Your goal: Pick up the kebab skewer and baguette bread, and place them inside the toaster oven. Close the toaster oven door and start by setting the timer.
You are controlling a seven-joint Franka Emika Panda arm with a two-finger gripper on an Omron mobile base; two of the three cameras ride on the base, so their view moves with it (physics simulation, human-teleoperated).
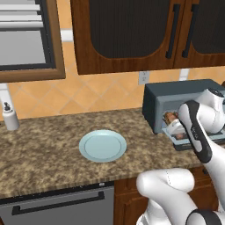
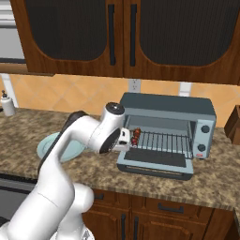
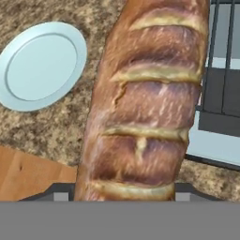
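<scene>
My gripper (image 3: 124,192) is shut on the baguette bread (image 3: 145,103), a ridged tan-brown loaf that runs up the hand view between the fingers. The hand (image 2: 124,139) hangs at the left front corner of the toaster oven (image 2: 187,110). The toaster oven door (image 2: 157,164) lies open and flat, and the wire rack (image 2: 164,140) shows inside. The kebab skewer (image 2: 136,136), with dark red and brown chunks, rests on the rack's left end just beyond the hand. In the left base view the oven (image 1: 176,90) is partly hidden by my forearm.
A pale blue plate (image 1: 102,145) sits on the granite counter left of the oven, also the plate (image 3: 40,65) in the hand view. A white bottle (image 1: 9,116) stands far left by the wall. Dark wood cabinets hang overhead. A brown block (image 2: 233,124) stands right of the oven.
</scene>
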